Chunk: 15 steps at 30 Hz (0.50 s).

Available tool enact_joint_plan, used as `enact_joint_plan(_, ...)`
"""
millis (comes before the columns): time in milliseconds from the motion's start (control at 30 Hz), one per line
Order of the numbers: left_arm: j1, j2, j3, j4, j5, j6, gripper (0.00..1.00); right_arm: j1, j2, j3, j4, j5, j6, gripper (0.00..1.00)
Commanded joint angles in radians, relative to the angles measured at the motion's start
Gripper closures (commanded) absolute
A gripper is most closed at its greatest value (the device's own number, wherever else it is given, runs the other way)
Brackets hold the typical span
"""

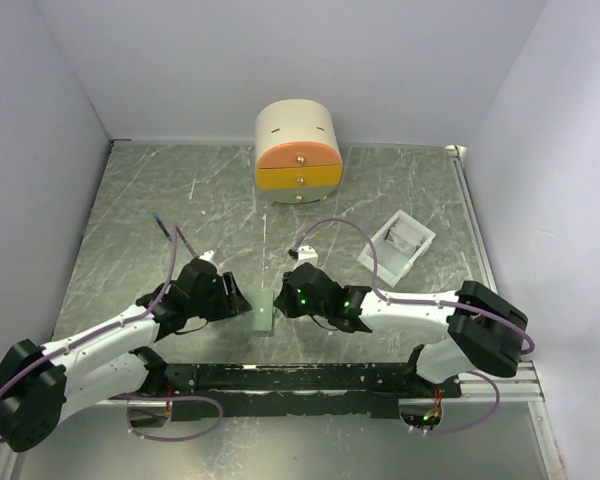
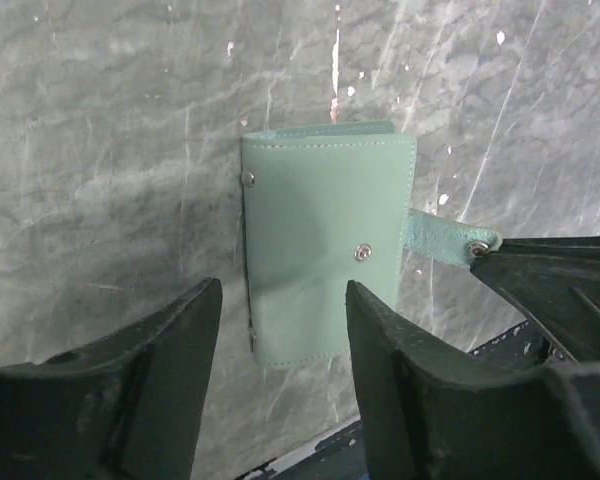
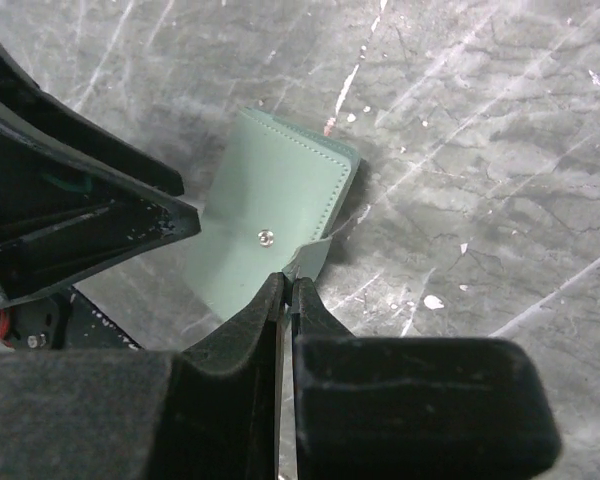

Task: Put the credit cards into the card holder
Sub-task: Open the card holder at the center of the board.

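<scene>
Card holder (image 1: 264,315) lies shut and flat on the table, close to the near edge, right between the two pincers. In the top view its long axis runs 12 to 6. It sits at 3 o'clock from the left pincer (image 1: 238,300) and at 9 o'clock from the right pincer (image 1: 285,298), both just beside it.

The right pincer (image 3: 285,285) is closed narrow on the strap (image 3: 310,258), the small snap tab that sticks out of the holder's (image 3: 270,225) edge. In the left wrist view that strap (image 2: 435,238) points to 3 o'clock.

The left pincer (image 2: 282,300) stands fairly wide and holds nothing. Its fingers are at the 9 o'clock side of the holder (image 2: 325,250), and I cannot tell whether they touch it.

The coming move likely turns on this: the strap pulls toward 3 o'clock while the left side pins the body, so the flap can open.

The cards (image 1: 405,238) seem to lie in the tray (image 1: 380,262), at 2 o'clock from the holder and well apart from it, nearer the right arm
</scene>
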Motion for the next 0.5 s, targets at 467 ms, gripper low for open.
enact_joint_plan(467, 0.001, -0.104, 0.161, -0.207, 0.001, 0.057, 0.19, -0.006, -0.164, -0.022, 0.161, -0.099, 0.061, 1.00)
